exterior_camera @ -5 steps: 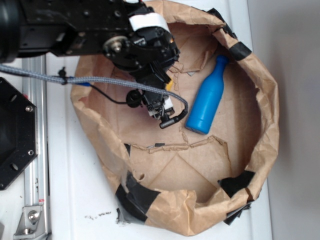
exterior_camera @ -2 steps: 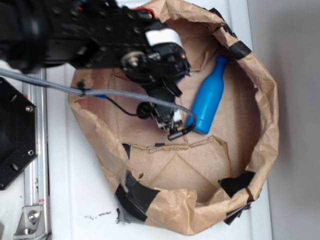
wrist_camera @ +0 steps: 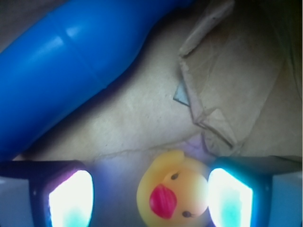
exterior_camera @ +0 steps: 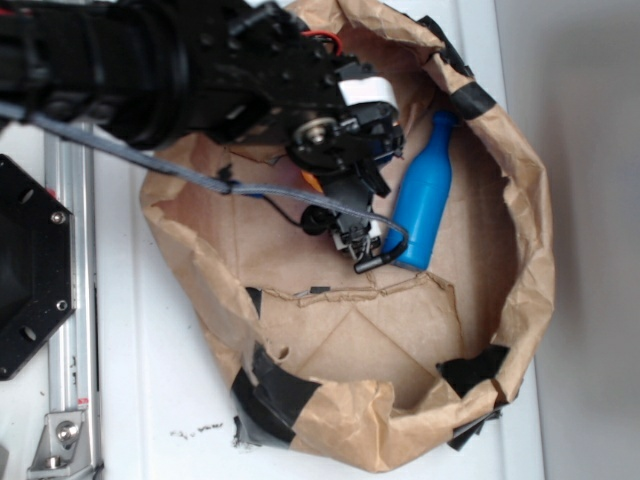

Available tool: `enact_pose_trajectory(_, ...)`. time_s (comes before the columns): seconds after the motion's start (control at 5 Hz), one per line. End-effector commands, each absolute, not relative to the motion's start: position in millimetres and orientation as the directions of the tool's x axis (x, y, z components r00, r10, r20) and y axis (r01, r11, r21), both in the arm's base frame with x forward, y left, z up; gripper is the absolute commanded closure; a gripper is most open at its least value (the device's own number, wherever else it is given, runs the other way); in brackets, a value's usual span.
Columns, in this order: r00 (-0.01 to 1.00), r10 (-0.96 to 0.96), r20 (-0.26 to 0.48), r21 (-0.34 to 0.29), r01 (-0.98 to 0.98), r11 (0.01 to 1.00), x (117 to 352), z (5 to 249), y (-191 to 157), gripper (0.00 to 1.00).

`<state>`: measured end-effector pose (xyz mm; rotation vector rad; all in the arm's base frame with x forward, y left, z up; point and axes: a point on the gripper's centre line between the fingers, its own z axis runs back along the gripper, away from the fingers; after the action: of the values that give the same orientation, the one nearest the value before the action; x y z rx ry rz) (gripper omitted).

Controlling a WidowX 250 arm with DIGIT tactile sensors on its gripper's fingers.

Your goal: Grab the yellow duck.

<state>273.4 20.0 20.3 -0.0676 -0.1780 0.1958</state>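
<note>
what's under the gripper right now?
Wrist view: the yellow duck sits between the fingers of the gripper, on brown paper. Exterior view: the arm covers it almost entirely. The blue bottle lies beside.

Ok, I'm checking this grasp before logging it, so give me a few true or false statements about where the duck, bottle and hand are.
1. The duck sits between the two fingers of the hand. True.
2. The bottle stands upright. False: it lies on its side on the paper.
3. The fingers are pressed against the duck on both sides. False: in the wrist view a gap shows on the left side, so the hand is open.
4. In the exterior view the arm hides the duck almost entirely. True: only a small orange patch shows beside it.
5. The bottle is outside the paper ring. False: it lies inside it.
</note>
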Motion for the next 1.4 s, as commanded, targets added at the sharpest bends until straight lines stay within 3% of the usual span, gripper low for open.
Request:
enact_pose_trajectory(0.0, 0.97, 0.162, 0.183, -0.075, -0.15, 0.986, 272.1, 18.7, 14.2, 1.0)
enact_pose_trajectory(0.2, 0.971, 0.155, 0.184, -0.067, -0.145, 0.987, 269.0, 20.2, 17.0, 1.0)
enact_pose_trajectory(0.4, 0.984, 0.13, 0.123, 0.034, -0.135, 0.99, 265.2, 5.2, 32.5, 1.0)
enact_pose_trajectory(0.6, 0.989, 0.143, 0.042, 0.05, -0.145, 0.988, 261.3, -16.5, 56.4, 1.0)
enact_pose_trajectory(1.2, 0.992, 0.096, 0.077, 0.077, -0.102, 0.992, 262.5, -9.6, 47.1, 1.0)
